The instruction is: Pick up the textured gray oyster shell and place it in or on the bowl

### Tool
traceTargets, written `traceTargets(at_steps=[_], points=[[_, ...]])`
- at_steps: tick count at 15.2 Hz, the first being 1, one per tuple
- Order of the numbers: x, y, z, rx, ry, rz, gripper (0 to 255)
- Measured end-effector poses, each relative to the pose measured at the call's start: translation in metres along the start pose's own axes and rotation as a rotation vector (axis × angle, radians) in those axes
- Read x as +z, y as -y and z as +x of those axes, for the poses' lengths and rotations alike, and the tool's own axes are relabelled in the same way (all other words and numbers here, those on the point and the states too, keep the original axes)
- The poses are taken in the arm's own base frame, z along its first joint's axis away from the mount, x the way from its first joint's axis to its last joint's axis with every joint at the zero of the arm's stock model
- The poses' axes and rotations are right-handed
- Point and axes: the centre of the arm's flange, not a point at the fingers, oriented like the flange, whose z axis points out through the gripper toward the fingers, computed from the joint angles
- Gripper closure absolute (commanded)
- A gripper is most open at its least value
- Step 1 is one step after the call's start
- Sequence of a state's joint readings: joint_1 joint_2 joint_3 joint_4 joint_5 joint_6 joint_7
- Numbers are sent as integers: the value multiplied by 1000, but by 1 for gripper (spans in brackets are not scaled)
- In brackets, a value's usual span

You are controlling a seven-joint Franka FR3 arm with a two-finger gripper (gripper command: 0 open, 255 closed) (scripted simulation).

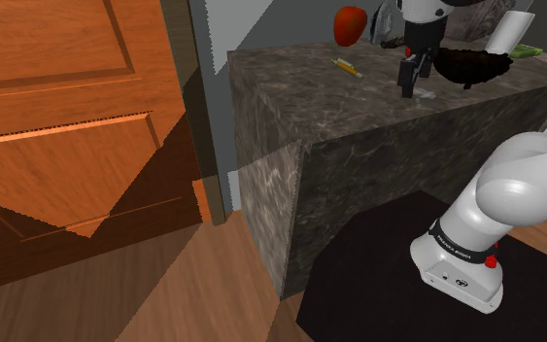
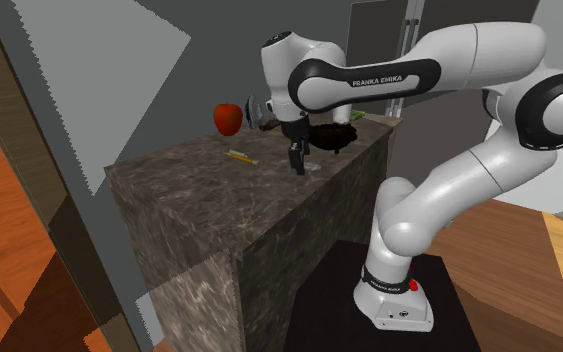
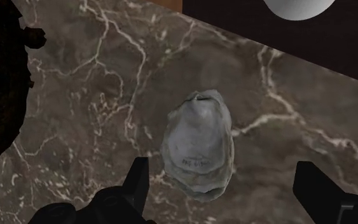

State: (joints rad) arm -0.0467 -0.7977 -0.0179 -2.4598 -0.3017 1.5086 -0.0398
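A pale gray oyster shell [image 3: 198, 145], oval with a ridged, rough surface, lies flat on a dark brown, marble-patterned counter [image 3: 95, 127] veined in white. In the wrist view it sits between the two fingers [image 3: 137, 181] of the all-black gripper [image 3: 225, 191], nearer to one finger than the other. Neither finger touches it, and they stand wide apart. In the shoulder view the gripper [image 1: 409, 80] points straight down, low over the counter [image 1: 358, 146], and the oyster shell [image 1: 426, 96] shows as a small pale patch just beside its tips. A dark, almost black bowl [image 1: 470, 66] with a jagged rim stands near, on the shoulder view's right of the gripper and a little farther back. In the second exterior view the bowl [image 2: 331, 135] sits just behind the gripper [image 2: 296, 158]. A thin yellow-green stick [image 1: 346, 66] lies on the counter to the shoulder view's left, well apart from the shell. A round red fruit [image 1: 349, 24] shows beyond it at the far edge. A panelled wooden door [image 1: 57, 126] fills the shoulder view's left. The arm's white base stands on a black stand [image 1: 378, 282] at the lower right.
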Motion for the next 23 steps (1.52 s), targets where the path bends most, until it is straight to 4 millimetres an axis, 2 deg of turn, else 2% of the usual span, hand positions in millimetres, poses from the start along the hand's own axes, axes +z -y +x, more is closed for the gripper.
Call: traceTargets(at_steps=[5, 6, 17, 23], points=[[2, 0, -1, 0, 0, 0, 0], [2, 0, -1, 0, 0, 0, 255], [-2, -1, -1, 1, -5, -2, 255], [-28, -10, -6, 0, -1, 0, 255]])
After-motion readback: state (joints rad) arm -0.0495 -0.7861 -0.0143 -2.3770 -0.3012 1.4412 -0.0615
